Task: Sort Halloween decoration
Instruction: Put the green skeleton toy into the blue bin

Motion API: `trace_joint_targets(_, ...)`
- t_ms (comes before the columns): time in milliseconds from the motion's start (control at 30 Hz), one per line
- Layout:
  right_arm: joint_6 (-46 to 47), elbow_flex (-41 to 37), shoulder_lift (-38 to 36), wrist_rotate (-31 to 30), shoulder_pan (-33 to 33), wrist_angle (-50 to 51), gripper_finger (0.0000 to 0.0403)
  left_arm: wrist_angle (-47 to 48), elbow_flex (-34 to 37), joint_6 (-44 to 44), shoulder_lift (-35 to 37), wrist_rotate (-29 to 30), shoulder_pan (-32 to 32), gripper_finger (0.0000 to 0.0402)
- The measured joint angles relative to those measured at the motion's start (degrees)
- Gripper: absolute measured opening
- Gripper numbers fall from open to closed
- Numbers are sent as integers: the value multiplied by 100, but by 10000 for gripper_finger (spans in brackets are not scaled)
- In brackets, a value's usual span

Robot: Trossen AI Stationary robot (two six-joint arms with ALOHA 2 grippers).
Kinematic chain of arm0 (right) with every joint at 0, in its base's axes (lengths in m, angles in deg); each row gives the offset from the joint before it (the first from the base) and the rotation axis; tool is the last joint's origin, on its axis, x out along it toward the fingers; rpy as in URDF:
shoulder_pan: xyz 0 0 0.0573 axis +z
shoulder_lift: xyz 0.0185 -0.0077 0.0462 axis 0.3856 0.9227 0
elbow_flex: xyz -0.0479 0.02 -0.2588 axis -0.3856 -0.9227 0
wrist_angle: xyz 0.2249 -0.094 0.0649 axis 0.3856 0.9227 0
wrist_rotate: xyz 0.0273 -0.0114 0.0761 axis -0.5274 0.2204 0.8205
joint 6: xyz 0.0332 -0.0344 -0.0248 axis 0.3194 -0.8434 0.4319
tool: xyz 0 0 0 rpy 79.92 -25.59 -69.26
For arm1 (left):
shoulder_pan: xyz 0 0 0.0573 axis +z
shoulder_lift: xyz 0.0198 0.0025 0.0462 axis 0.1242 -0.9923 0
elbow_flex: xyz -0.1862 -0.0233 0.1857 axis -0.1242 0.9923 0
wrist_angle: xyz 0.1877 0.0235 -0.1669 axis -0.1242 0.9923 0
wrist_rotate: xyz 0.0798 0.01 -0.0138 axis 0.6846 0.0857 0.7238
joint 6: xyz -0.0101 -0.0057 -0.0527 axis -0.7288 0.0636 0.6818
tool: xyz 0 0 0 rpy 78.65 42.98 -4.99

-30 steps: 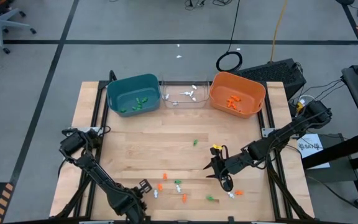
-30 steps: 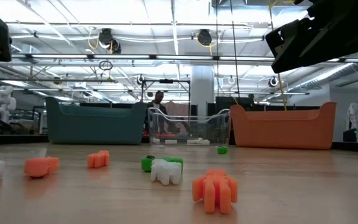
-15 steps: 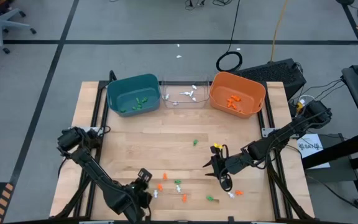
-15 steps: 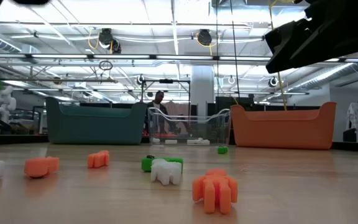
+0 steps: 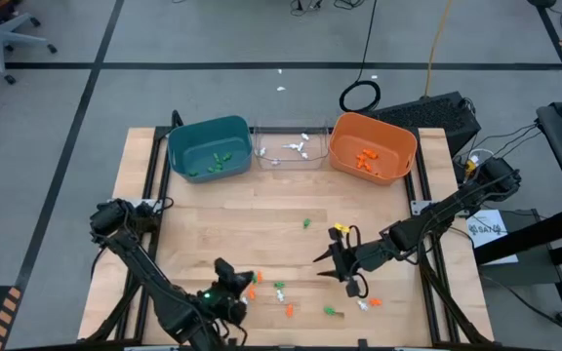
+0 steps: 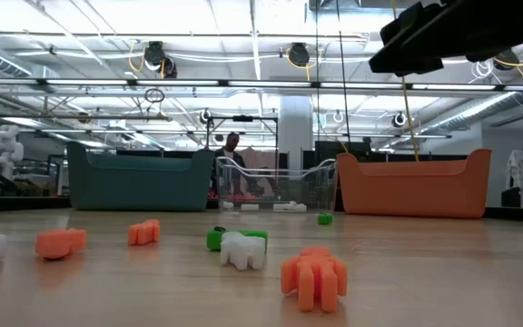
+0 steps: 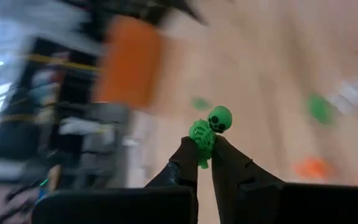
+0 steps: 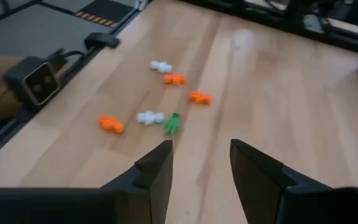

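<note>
Small Halloween trinkets in orange, white and green lie loose on the wooden table (image 5: pixel 213 224) near its front edge: a few orange ones (image 6: pixel 314 275), a few white ones (image 6: pixel 243 250) and a couple of green ones (image 6: pixel 216 238). Another green one (image 5: pixel 306 223) lies mid-table. My left gripper (image 5: pixel 234 281) is raised above the front left and shut on a green skeleton figure (image 7: pixel 207 132). My right gripper (image 8: pixel 201 162) hovers open above the front right (image 5: pixel 344 268), with nothing between its fingers. My left gripper pinches the green skeleton figure by its body (image 7: pixel 201 138) between the two fingertips. The round head with dark eye holes (image 7: pixel 220 118) sticks out past the fingertips. The figure is lifted clear of the table.
Along the far edge stand a teal bin (image 5: pixel 209 148) with green pieces, a clear bin (image 5: pixel 289 149) with white pieces and an orange bin (image 5: pixel 371 148) with orange pieces. Metal frame rails run along the table's left and right sides. The middle of the table is bare wood.
My left gripper has risen from the table's front edge with the green figure, out of the low view. It has rolled at the wrist and tipped from pointing steeply down toward level. My right gripper has stayed in place, tipping slightly.
</note>
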Motion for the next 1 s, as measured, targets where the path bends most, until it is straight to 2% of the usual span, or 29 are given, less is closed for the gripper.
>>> trace_joint_targets(100,62,0,0,-247,0,-51,144,-4,-1,842,0,1084,54,18)
trace_joint_targets(167,173,0,0,-395,0,-75,144,-6,-1,1242,0,1555,105,18)
trace_joint_targets(367,801,0,238,-966,61,-212,144,-111,-3,2473,0,2293,200,18)
trace_joint_targets(467,623,0,497,-989,112,-467,144,-376,-3,2849,0,2315,191,18)
trace_joint_targets(667,146,-2,829,-986,101,-1113,144,-452,-3,2750,0,2256,189,18)
trace_joint_targets(833,14,-2,831,-985,101,-1246,144,-452,-3,2718,0,2241,189,18)
trace_joint_targets(1000,10,-2,833,-985,101,-1241,144,-451,-3,2070,0,2215,218,18)
